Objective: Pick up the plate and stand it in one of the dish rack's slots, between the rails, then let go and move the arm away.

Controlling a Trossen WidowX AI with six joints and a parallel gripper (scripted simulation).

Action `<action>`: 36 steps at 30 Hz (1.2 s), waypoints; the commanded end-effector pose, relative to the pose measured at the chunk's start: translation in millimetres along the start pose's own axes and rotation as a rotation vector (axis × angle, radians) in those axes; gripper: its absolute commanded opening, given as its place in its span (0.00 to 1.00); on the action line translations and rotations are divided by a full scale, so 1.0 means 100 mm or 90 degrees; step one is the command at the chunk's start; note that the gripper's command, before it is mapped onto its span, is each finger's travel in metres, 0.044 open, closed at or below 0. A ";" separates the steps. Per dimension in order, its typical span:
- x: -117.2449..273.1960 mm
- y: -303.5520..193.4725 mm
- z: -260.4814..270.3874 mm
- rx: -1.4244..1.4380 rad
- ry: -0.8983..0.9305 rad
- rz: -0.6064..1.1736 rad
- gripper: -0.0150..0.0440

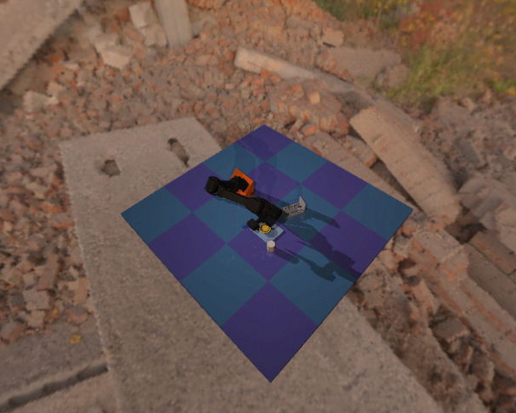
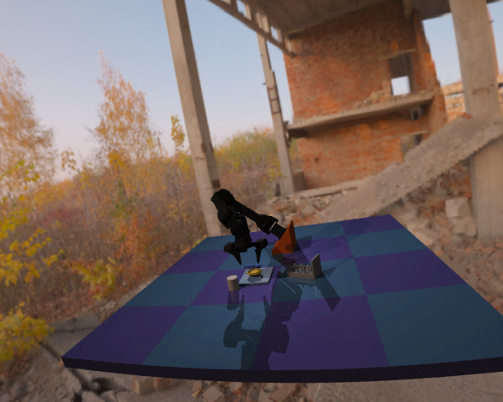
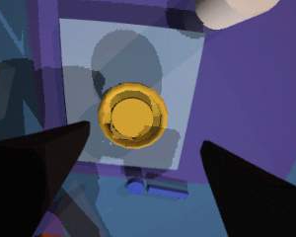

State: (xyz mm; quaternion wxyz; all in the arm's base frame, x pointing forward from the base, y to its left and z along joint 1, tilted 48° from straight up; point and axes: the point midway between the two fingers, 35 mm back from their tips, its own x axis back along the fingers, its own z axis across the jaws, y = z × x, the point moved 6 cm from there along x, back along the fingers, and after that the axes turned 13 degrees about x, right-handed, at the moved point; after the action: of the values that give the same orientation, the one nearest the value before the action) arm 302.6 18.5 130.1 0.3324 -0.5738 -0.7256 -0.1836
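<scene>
The yellow round plate (image 1: 265, 228) (image 2: 254, 271) (image 3: 132, 117) lies flat, its raised rim up, on a light blue square mat (image 1: 274, 235) (image 2: 265, 277) (image 3: 180, 64). My gripper (image 2: 248, 262) (image 3: 147, 137) is open and empty above the plate, pointing down. In the wrist view the plate shows between and a little beyond the fingertips, nearer the left one. The grey dish rack (image 1: 293, 210) (image 2: 303, 271) stands beside the mat, with short rails and a taller panel at one end. Its slots are too small to tell apart, and none visibly holds a plate.
A cream cylinder (image 1: 270, 246) (image 2: 232, 282) (image 3: 237, 12) stands close to one mat corner. A blue disc (image 3: 135, 187) and a blue bar (image 3: 168, 192) lie just off another side of the mat. An orange wedge (image 1: 248, 188) (image 2: 285, 242) stands by the arm's base.
</scene>
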 end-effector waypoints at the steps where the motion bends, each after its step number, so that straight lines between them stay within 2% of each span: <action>1: 0.06 0.00 0.17 0.065 -0.014 0.006 0.93; 8: 0.05 0.00 0.17 0.065 -0.014 0.006 0.93; 36: -0.40 0.00 0.16 0.065 -0.014 0.005 0.93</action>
State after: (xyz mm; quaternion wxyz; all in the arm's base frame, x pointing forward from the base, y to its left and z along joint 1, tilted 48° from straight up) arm 303.4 5.0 94.5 0.3536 -0.5611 -0.7349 -0.1416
